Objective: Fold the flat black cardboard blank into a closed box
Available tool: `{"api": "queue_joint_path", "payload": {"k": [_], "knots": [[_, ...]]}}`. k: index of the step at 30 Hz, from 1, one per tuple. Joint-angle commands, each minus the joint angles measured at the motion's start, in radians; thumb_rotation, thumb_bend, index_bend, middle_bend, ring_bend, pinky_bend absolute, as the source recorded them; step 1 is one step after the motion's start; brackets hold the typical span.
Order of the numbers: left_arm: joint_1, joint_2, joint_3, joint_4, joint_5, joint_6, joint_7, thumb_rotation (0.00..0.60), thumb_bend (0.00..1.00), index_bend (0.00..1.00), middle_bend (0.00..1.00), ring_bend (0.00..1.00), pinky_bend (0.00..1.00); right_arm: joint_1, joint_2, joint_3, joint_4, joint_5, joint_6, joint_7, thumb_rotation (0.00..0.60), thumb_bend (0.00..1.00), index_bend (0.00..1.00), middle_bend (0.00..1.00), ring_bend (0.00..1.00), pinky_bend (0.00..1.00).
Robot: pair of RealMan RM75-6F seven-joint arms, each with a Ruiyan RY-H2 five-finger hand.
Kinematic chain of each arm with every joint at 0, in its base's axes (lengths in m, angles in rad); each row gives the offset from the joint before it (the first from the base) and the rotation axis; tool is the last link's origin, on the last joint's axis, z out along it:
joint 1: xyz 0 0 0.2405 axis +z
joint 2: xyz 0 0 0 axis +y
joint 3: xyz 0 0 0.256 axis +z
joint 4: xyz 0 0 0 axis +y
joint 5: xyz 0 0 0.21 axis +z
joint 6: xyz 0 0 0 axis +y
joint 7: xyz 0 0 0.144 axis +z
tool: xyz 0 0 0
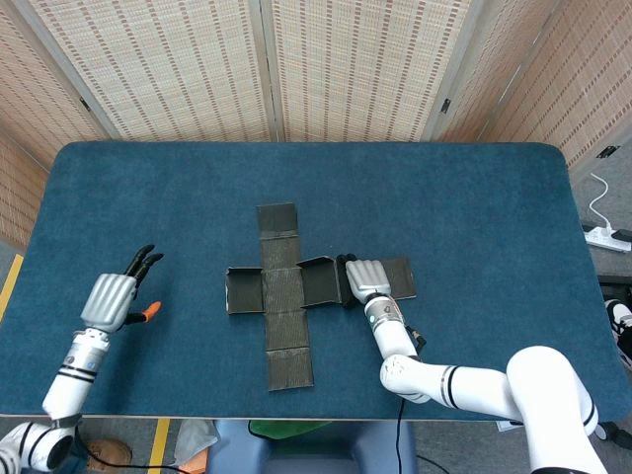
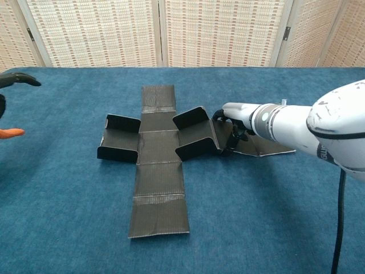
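The black cardboard blank (image 1: 282, 292) (image 2: 159, 149) lies as a cross on the blue table, its long arm running front to back. Its two side sections have short flaps standing up. My right hand (image 1: 367, 279) (image 2: 244, 116) rests on the blank's right arm, fingers curled down around the raised fold beside the right flaps, gripping it. My left hand (image 1: 115, 294) hovers over the table's left part, well apart from the blank, fingers spread and holding nothing. In the chest view only the left hand's dark fingertips (image 2: 12, 80) and its orange thumb tip show at the left edge.
Blue cloth covers the table (image 1: 464, 207) to its rounded edges. Woven folding screens (image 1: 267, 69) stand right behind it. A white power strip (image 1: 610, 237) lies on the floor off the right side.
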Motion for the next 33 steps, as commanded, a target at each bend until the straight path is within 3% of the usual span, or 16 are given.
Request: {"api": "queue_joint_path", "payload": {"k": [1, 12, 25, 33], "knots": [[-0.092, -0.094, -0.010, 0.098, -0.003, -0.093, 0.109, 0.600, 0.19, 0.02, 0.02, 0.69, 0.92, -0.003, 0.006, -0.002, -0.016, -0.007, 0.009, 0.002, 0.600, 0.28, 0.46, 0.45, 0.79, 1.00], [-0.175, -0.237, -0.003, 0.227, -0.012, -0.115, 0.186, 0.600, 0.15, 0.00, 0.00, 0.64, 0.92, 0.004, 0.015, -0.002, -0.042, -0.002, 0.026, -0.011, 0.600, 0.28, 0.46, 0.45, 0.79, 1.00], [-0.228, -0.347, -0.002, 0.288, -0.029, -0.124, 0.113, 0.600, 0.15, 0.00, 0.00, 0.64, 0.92, 0.004, 0.015, -0.002, -0.064, -0.016, 0.038, -0.005, 0.600, 0.28, 0.46, 0.45, 0.79, 1.00], [-0.230, -0.283, -0.007, 0.141, -0.036, -0.145, -0.122, 0.600, 0.15, 0.00, 0.00, 0.63, 0.92, 0.012, 0.032, -0.016, -0.103, -0.087, 0.059, -0.022, 0.600, 0.28, 0.47, 0.45, 0.79, 1.00]]}}
